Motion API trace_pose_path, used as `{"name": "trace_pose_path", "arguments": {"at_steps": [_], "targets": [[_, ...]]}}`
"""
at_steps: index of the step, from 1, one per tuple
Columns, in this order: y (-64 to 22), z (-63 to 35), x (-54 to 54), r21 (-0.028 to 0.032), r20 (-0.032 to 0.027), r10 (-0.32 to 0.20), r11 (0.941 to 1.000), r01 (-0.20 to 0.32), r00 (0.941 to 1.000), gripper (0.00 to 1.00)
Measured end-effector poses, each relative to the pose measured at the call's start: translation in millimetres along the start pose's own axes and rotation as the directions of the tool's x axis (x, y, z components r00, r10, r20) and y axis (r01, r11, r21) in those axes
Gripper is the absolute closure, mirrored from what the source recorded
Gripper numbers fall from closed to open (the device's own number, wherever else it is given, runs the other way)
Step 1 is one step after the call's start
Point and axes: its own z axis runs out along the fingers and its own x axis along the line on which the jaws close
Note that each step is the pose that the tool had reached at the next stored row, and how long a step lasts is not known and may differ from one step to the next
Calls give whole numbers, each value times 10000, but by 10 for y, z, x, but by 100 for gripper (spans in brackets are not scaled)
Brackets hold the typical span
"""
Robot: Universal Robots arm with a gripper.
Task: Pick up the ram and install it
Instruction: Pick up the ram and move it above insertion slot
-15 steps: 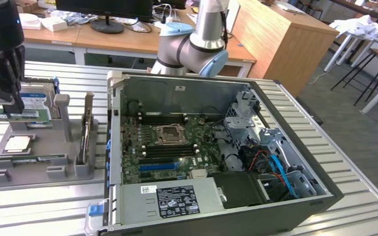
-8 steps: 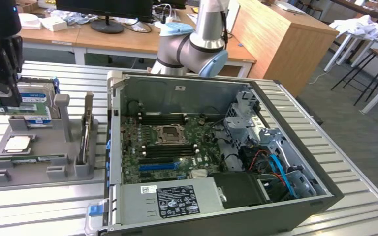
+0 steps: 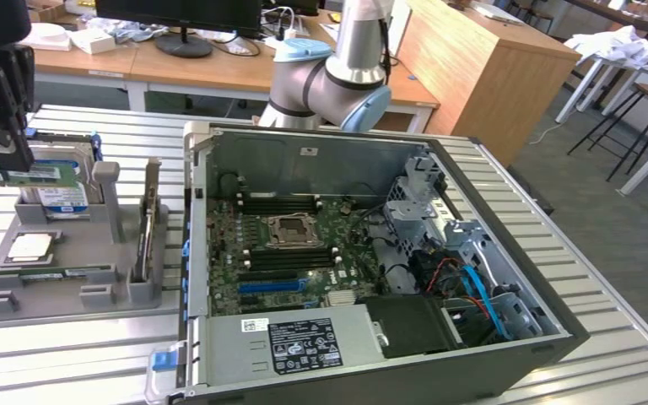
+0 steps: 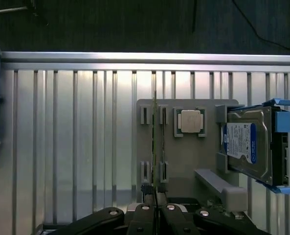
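Observation:
In the exterior view my gripper (image 3: pixel 11 162) hangs at the far left, above the grey parts tray (image 3: pixel 77 253). It is shut on the ram (image 3: pixel 26 175), a thin green stick with a pale label, held level and clear of the tray. In the wrist view the ram (image 4: pixel 155 142) appears edge-on as a thin line running out from between the black fingers (image 4: pixel 145 215) of the gripper (image 4: pixel 155 208). A twin green stick (image 3: pixel 60 274) lies in its holder on the tray. The open computer case (image 3: pixel 549 337) with the motherboard (image 3: pixel 284 253) sits to the exterior view's right.
The tray also carries a blue-labelled hard drive (image 3: pixel 63 199) (image 4: pixel 247 144), a square processor chip (image 3: pixel 31 246) (image 4: pixel 190 121) and an upright card (image 3: pixel 149 219). The case wall (image 3: pixel 195 219) stands between tray and motherboard. The arm's base (image 3: pixel 330 80) rises behind the case.

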Motion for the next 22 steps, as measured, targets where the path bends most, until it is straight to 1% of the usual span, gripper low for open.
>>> {"name": "trace_pose_path", "arguments": {"at_steps": [9,18,22], "targets": [[4,-131,-3,0,0,0,10000,0,10000,89],[2,-137,-3,-1,0,-1,10000,1,10000,89],[-23,-137,-4,-2,-1,-1,10000,1,10000,89]]}}
